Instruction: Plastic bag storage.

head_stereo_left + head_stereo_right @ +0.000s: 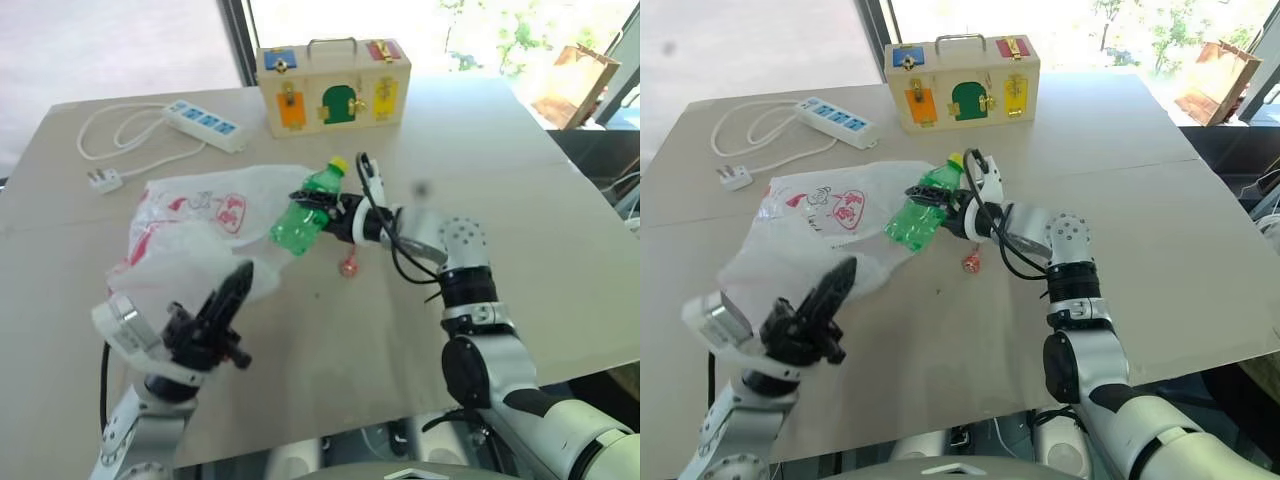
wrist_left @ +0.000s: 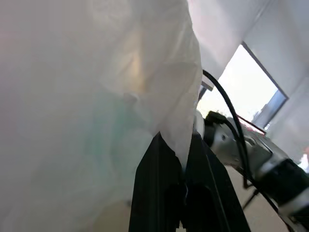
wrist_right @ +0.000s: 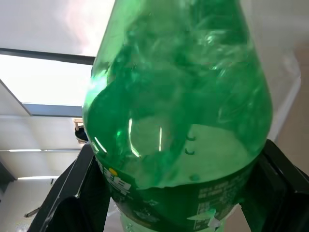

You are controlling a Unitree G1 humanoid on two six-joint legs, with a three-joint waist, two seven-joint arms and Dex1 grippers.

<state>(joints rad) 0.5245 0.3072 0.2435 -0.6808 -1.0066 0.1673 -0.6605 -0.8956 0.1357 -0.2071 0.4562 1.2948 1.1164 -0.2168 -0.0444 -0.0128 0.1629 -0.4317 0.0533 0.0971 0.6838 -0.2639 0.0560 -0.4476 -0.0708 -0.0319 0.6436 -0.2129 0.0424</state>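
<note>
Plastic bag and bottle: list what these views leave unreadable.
- Red lettering on the plastic bag: too small and crumpled in the eye views.
- Bag's mouth: facing the bottle, hidden by its own folds; the left gripper pinches an edge, the film blocking the left wrist view.
- Green bottle label: cut off by the right wrist view's lower edge, between the right gripper fingers.
- Small red object: too small to identify.

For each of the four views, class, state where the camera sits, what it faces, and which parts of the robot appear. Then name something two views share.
Left and right eye views: head camera, looking down over the table; both arms show.
Left wrist view: along the left gripper, shut on the plastic bag.
Right wrist view: along the right gripper, clamping the green bottle.
Shared: the bottle appears in the eye and right wrist views.
</note>
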